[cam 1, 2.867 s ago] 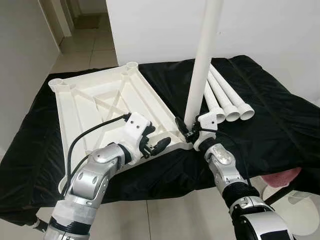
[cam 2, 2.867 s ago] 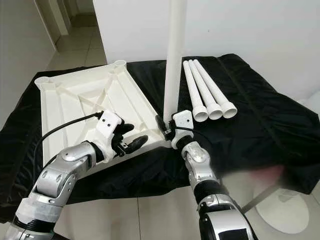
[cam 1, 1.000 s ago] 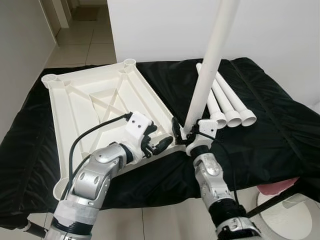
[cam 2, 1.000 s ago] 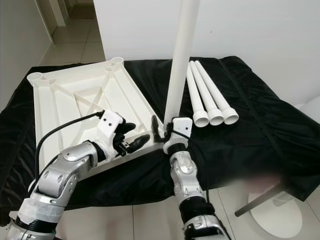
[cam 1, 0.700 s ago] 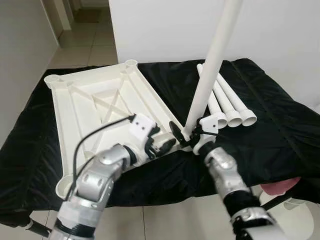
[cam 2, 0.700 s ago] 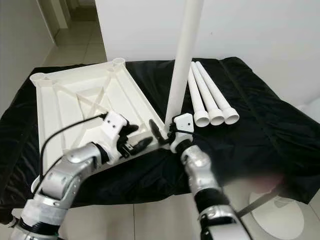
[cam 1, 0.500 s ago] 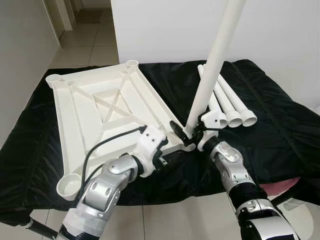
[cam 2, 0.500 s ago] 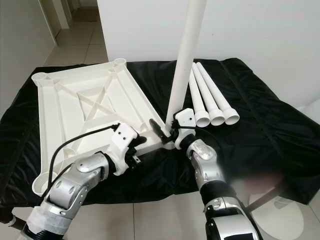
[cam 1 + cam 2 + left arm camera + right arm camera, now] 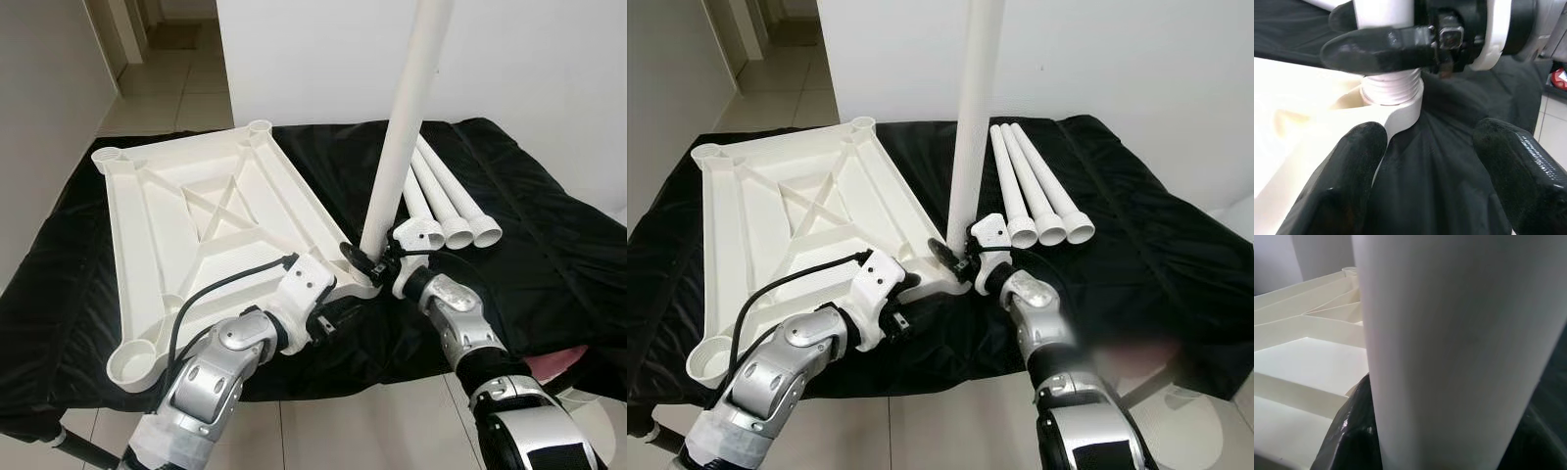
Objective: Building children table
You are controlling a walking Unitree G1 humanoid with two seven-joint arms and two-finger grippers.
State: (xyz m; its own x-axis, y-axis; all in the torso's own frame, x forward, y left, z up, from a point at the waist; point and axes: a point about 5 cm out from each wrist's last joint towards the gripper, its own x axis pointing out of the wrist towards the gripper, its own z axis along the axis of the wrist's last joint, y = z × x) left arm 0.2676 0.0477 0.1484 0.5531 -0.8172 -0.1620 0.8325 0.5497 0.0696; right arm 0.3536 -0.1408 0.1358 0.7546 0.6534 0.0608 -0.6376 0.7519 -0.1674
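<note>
Black cloth (image 9: 549, 235) covers the worktop before me, with pale floor tiles (image 9: 323, 441) below its near edge. Nearest, my left hand (image 9: 1425, 166) sits at the near corner of the upturned white tabletop (image 9: 186, 220), its two black fingers (image 9: 1352, 181) spread apart; one touches the tabletop's edge, the other hangs over the cloth. Just beyond those fingers is the corner socket (image 9: 1396, 110), and a threaded leg end sits in it. My right hand (image 9: 367, 262) is clamped on that white table leg (image 9: 402, 127) right above the socket, one finger on each side. The leg stands nearly upright and rises out of sight above. In my right wrist view the leg (image 9: 1459, 347) is close up, with the ribbed underside of the tabletop behind it. Past my right hand, three more legs (image 9: 446, 201) lie side by side on the cloth, touching one another, flared ends toward me. Farther off stands a white wall (image 9: 549, 69), and a hallway floor (image 9: 167, 78) runs away beyond the tabletop's far corner.
</note>
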